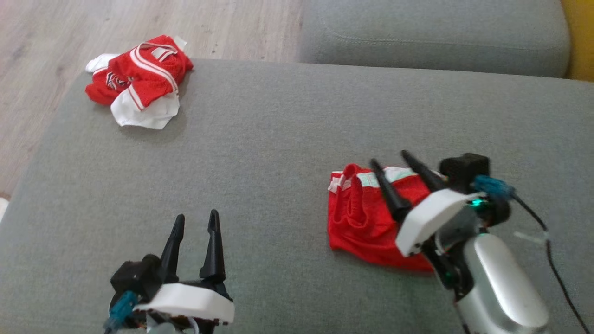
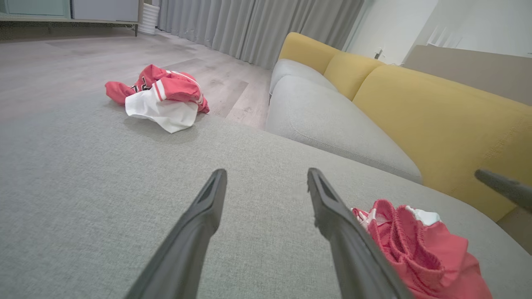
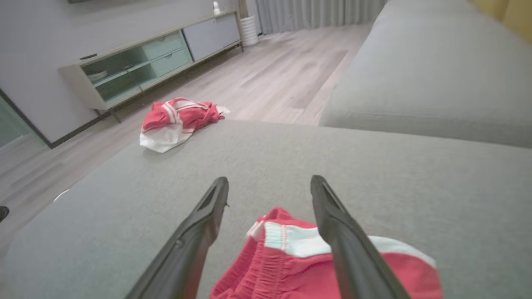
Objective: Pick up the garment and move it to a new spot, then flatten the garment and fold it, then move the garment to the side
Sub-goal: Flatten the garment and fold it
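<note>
The right gripper (image 1: 389, 157) has its fingers spread wide and holds nothing. It hangs over the shorts (image 1: 359, 222), fingers pointing across the waistband end; contact with the fabric cannot be told. The shorts, red with white trim, lie folded on the grey cushion (image 1: 278, 139), right of centre. The left gripper (image 1: 196, 215) is also wide apart and empty, above bare cushion, well apart from the shorts. A jersey (image 1: 139, 79) lies crumpled at the far left corner
</note>
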Motion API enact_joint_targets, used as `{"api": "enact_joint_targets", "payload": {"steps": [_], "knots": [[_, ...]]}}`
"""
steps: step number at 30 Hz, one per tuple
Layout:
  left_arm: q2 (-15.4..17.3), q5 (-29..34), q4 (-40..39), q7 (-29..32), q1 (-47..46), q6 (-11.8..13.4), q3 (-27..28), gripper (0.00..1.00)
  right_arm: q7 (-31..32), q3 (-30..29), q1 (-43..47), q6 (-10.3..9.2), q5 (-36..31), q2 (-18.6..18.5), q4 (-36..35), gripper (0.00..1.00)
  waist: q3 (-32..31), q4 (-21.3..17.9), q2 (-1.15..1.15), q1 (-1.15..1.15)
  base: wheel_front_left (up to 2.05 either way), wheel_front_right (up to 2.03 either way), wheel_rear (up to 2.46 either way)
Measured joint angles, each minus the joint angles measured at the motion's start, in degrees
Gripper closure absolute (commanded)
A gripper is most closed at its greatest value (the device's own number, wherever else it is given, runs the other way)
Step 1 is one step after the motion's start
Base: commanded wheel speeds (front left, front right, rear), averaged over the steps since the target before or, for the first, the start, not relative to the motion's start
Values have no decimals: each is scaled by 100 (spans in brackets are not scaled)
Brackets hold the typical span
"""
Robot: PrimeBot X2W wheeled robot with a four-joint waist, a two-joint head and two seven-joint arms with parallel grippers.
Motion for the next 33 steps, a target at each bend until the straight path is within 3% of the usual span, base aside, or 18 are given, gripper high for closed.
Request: {"api": "enact_joint_targets", "payload": {"steps": [7,14,22,33], "knots": [[-46,62,104,-1,-1,-47,33,0,-576,-840,624,0,-524,3,-294,0,-162,-219,0,0,0,0,0],[-46,249,219,-2,96,-48,209,0,-1017,-1356,1271,0,-530,37,-619,0,-310,-435,0,0,0,0,0],[-43,392,258,-1,548,-48,278,0,-1400,-1471,1810,0,-608,89,-692,0,-422,-502,0,-1,0,0,0],[34,391,311,0,715,-41,312,0,-1696,-1543,1869,0,-901,92,-563,0,-561,-591,0,-1,0,0,0]]}}
